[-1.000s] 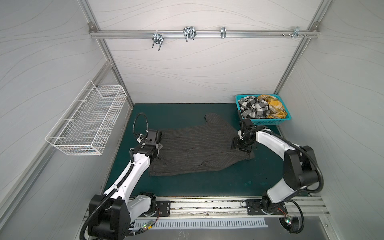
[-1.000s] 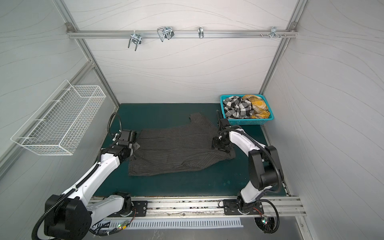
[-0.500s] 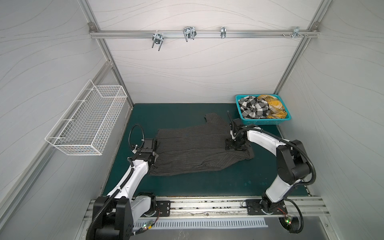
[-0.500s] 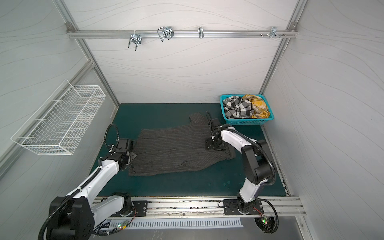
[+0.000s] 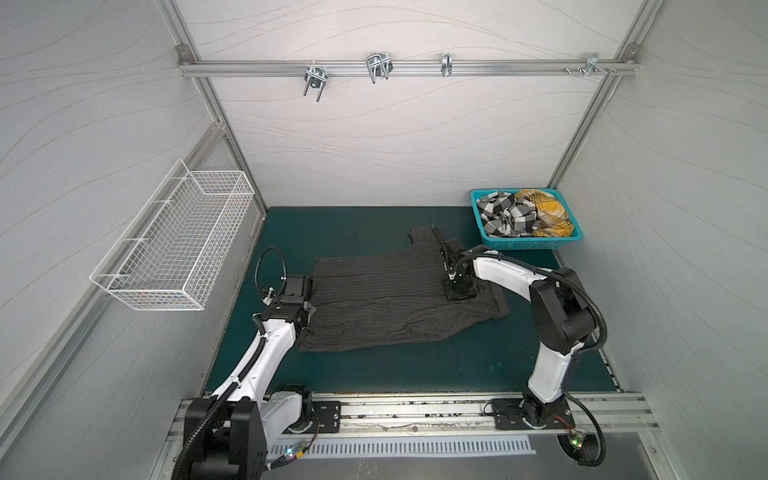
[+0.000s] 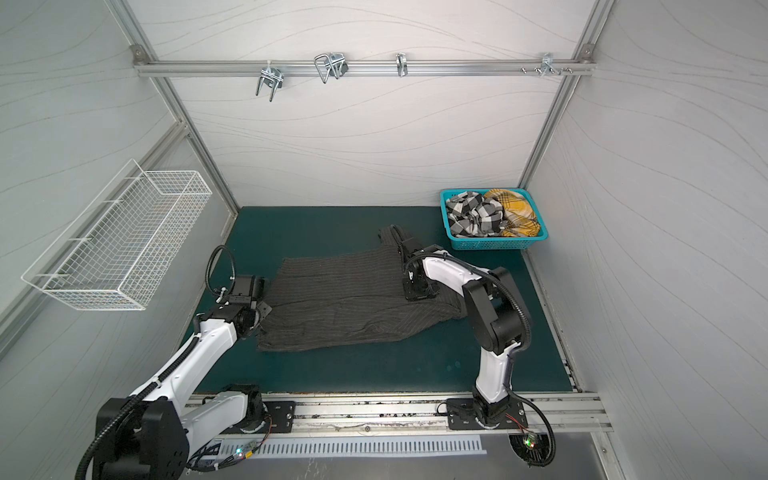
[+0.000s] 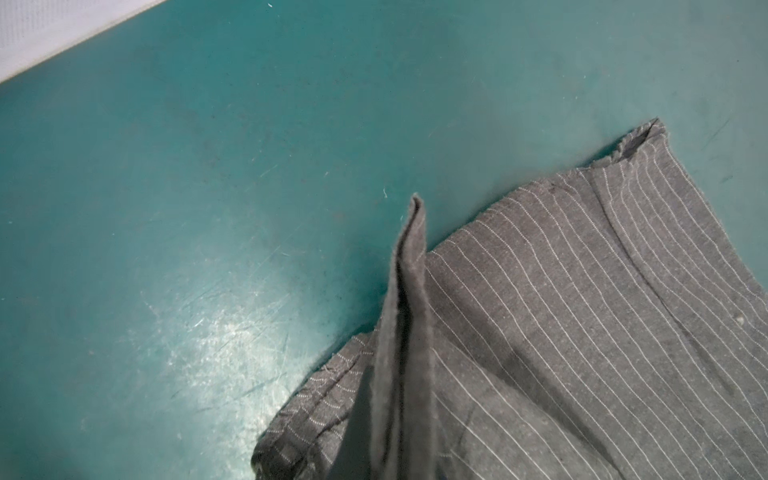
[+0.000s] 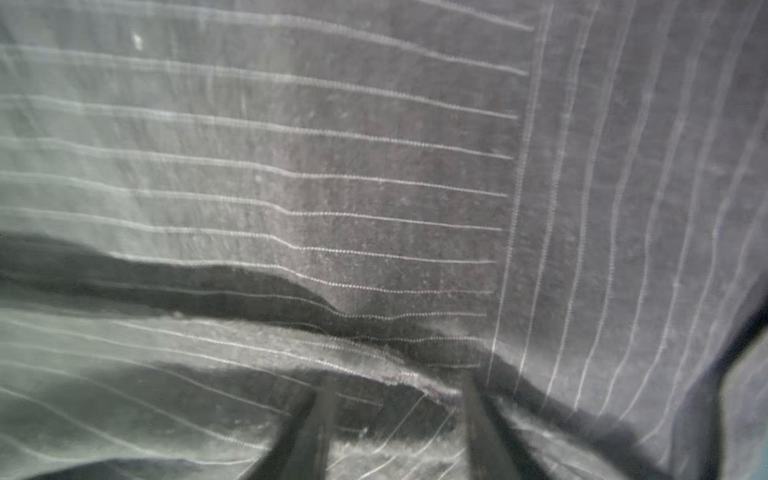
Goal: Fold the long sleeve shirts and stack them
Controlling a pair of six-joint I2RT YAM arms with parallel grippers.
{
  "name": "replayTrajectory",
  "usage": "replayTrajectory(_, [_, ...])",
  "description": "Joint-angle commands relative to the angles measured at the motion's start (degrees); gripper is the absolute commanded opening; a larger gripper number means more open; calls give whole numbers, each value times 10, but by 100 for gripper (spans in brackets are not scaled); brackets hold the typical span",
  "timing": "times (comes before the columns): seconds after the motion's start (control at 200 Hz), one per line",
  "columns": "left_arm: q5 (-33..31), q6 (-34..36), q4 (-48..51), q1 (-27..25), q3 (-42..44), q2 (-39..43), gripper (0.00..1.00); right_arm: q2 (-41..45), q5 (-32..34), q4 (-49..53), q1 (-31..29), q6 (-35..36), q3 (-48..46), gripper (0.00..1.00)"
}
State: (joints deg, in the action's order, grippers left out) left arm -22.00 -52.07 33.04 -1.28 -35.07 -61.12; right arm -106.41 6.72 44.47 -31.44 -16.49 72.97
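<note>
A robotics lab test cell: white panel walls (image 5: 374, 137) framed in aluminium extrusion (image 5: 227, 137), a dark green mat (image 5: 374, 374) as floor, a hook rail (image 5: 498, 67) across the top, and robot arms at lower left (image 5: 266, 349) and lower right (image 5: 552, 361) bolted to a base rail (image 5: 415, 415).

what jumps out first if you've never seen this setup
A charcoal grey pinstriped shirt lies spread over the middle of the dark green mat, with the left gripper pinching its left edge and the right gripper down on its right part. At the back right, a teal plastic lattice basket holds a black-and-white checked shirt and a mustard-yellow plaid shirt.
</note>
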Motion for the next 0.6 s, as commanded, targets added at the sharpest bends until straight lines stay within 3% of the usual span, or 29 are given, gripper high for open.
replayTrajectory(0.0, [-7, 3, -1, 4, -13, 0, 0, -20, 7, 25, -4, -1, 6, 39])
replayTrajectory(0.07, [-4, 2, -2, 4, -11, -3, 0, -25, 9, 30, -4, -3, 9, 34])
replayTrajectory(0.225, [2, -2, -6, 4, -7, -4, 0, -27, 20, 33, -4, -7, 11, 37])
replayTrajectory(0.395, [2, 0, -5, 4, -7, -2, 0, -41, 27, 66, -1, -13, 26, 45])
replayTrajectory(0.495, [5, 1, -5, 4, -7, 0, 0, -2, 18, 67, -5, -23, 8, 58])
replayTrajectory(0.595, [7, -1, -9, 4, -4, 1, 0, 32, -5, 66, -6, -28, -5, 63])
